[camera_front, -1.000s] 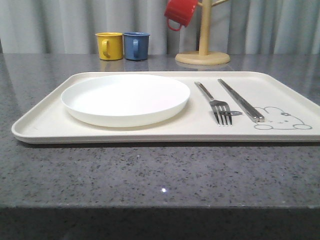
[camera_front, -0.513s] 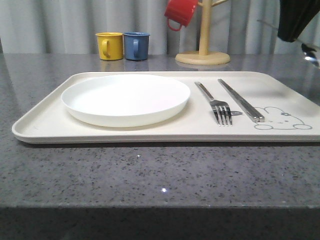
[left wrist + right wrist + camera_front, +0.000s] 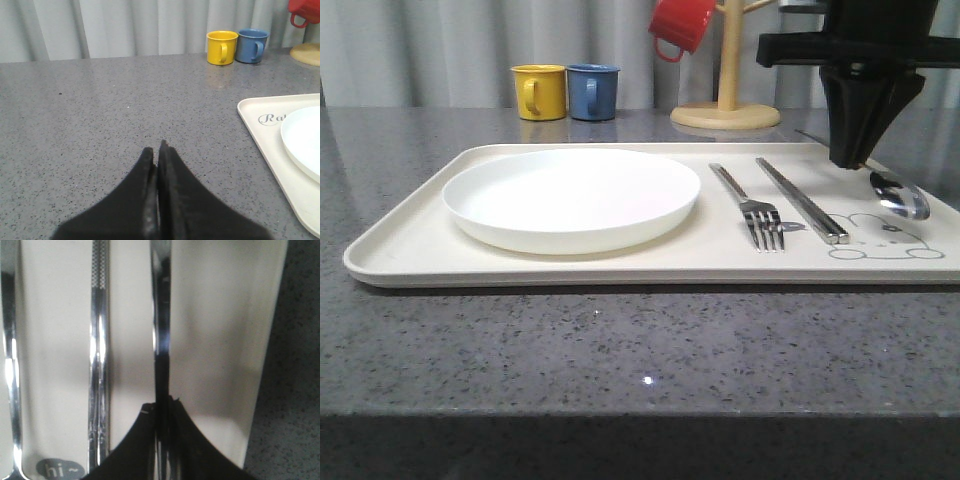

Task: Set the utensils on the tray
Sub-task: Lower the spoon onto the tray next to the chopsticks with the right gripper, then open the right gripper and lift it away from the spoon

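On the near part of the tray (image 3: pixel 410 262), the plate (image 3: pixel 570 198), fork (image 3: pixel 752 205) and knife (image 3: pixel 802 201) are lying flat. Just right of the knife, the right claw (image 3: pixel 850 160) is pinching the spoon (image 3: pixel 898 195) by its handle, and the bowl is pointing toward the near edge, long side running near to far like the knife. Off to the left, the left claw (image 3: pixel 158 150) is resting pressed together over the bench (image 3: pixel 100 110), holding nothing.

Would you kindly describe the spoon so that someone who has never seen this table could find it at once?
Start at the large cream tray on the grey table and go to its right end, by the printed rabbit outline. The spoon is there, its handle clamped in the right gripper. Unlike the fork and knife lying to its left, it ends in a rounded shiny bowl.
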You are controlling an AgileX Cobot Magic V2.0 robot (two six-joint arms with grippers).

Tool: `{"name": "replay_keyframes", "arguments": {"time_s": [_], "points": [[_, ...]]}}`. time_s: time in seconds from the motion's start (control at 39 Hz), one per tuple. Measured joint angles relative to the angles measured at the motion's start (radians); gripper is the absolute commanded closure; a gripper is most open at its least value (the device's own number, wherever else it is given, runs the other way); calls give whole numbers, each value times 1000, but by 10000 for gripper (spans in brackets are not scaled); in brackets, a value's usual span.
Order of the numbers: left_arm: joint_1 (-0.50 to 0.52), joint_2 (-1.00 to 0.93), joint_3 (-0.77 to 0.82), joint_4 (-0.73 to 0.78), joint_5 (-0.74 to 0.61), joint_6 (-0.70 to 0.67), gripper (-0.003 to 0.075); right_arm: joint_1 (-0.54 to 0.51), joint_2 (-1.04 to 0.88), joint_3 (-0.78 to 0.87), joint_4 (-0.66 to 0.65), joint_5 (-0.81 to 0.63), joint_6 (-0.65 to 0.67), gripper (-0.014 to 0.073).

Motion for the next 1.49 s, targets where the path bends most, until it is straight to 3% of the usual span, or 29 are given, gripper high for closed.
{"name": "replay_keyframes", "arguments": {"time_s": [0.62,1.0,1.1,1.36,1.49], "points": [[0,0,0,0,0,0,738,0,21,34,11,-12,14,608],[0,0,0,0,0,0,738,0,21,34,17,-12,19,271],[0,0,0,0,0,0,738,0,17,34,13,-12,19,228],[0,0,0,0,0,0,738,0,-60,-51,-13,-12,21,262],[0,0,0,0,0,0,738,0,-118,-85,-25,-8,19,441]]}}
